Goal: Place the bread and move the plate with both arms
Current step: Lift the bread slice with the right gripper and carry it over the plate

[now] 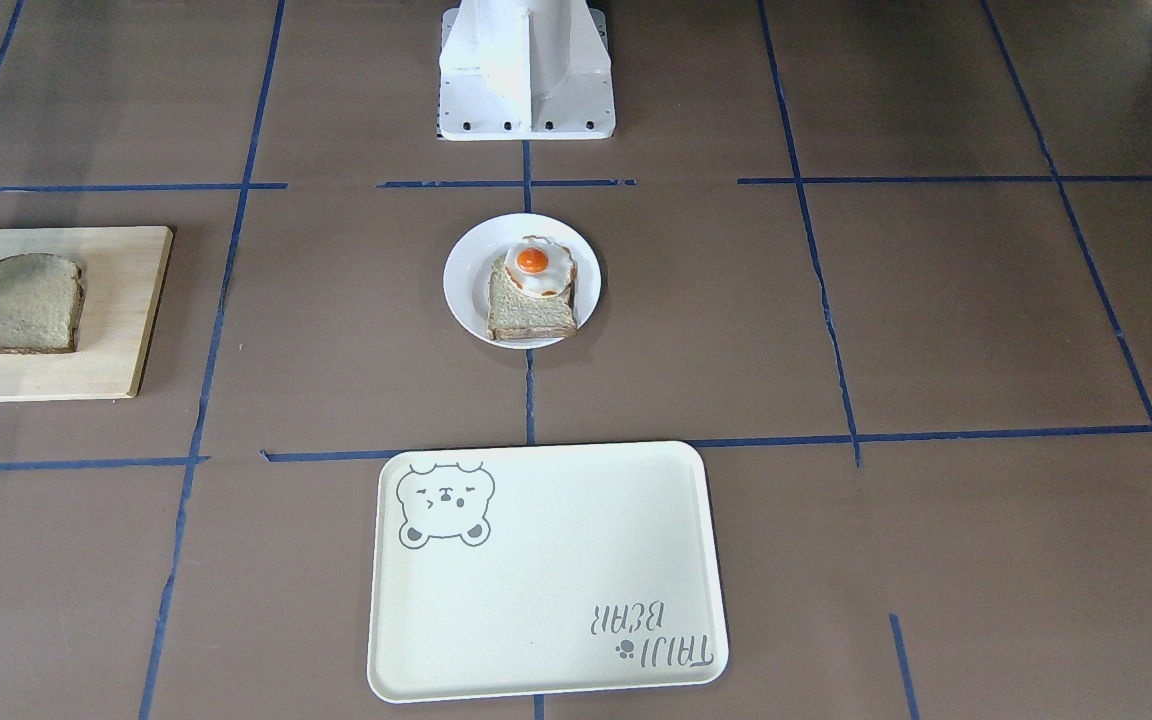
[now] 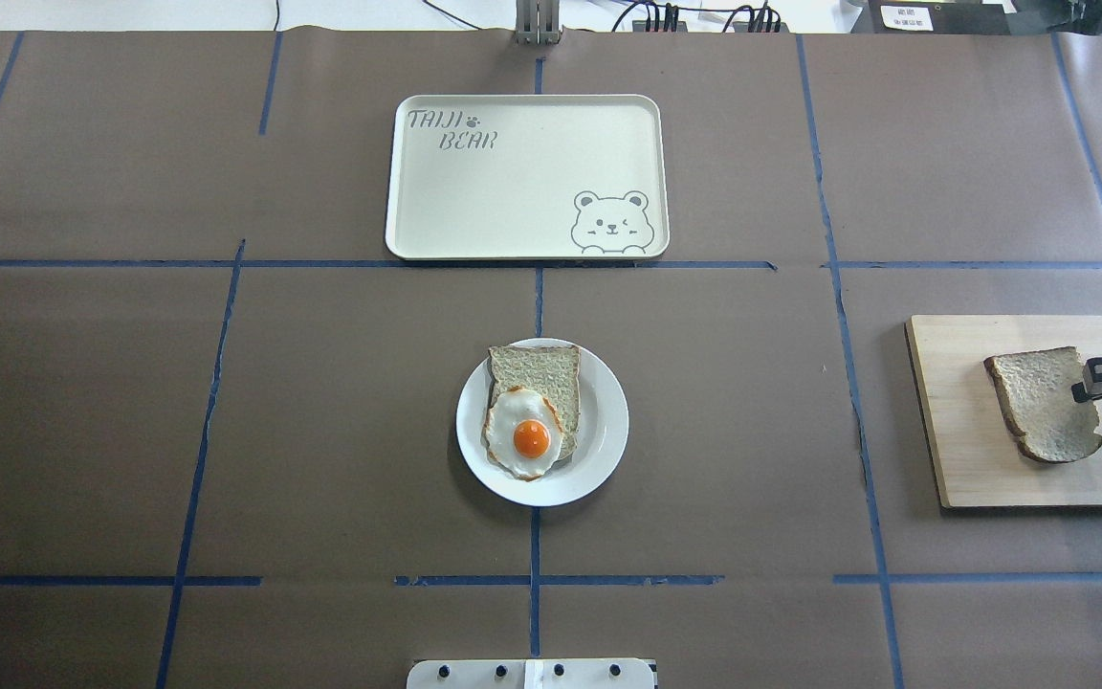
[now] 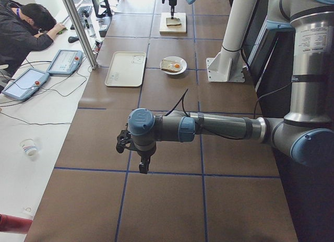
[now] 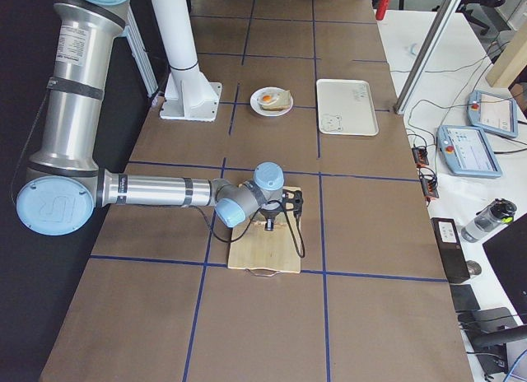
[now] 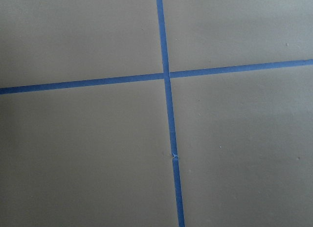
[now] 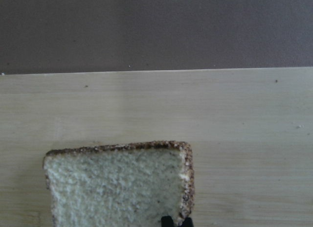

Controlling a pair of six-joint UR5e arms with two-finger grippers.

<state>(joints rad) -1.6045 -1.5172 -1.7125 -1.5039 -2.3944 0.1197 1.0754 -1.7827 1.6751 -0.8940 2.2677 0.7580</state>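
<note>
The plain bread slice (image 2: 1039,402) is being lifted off a wooden board (image 2: 972,450) at the table's right end; it also shows in the front view (image 1: 26,315) and the right wrist view (image 6: 117,188). My right gripper (image 2: 1091,380) is at the slice's outer edge, its fingertips (image 6: 167,221) closed on the crust. The white plate (image 2: 608,421) sits mid-table and holds a slice topped with a fried egg (image 2: 530,435). My left gripper (image 3: 143,168) hangs over bare table far to the left; I cannot tell whether it is open.
A cream tray with a bear drawing (image 2: 513,191) lies beyond the plate on the far side. The white pedestal base (image 1: 526,70) stands on the near side of the plate. An operator (image 3: 26,23) sits at a side desk with tablets.
</note>
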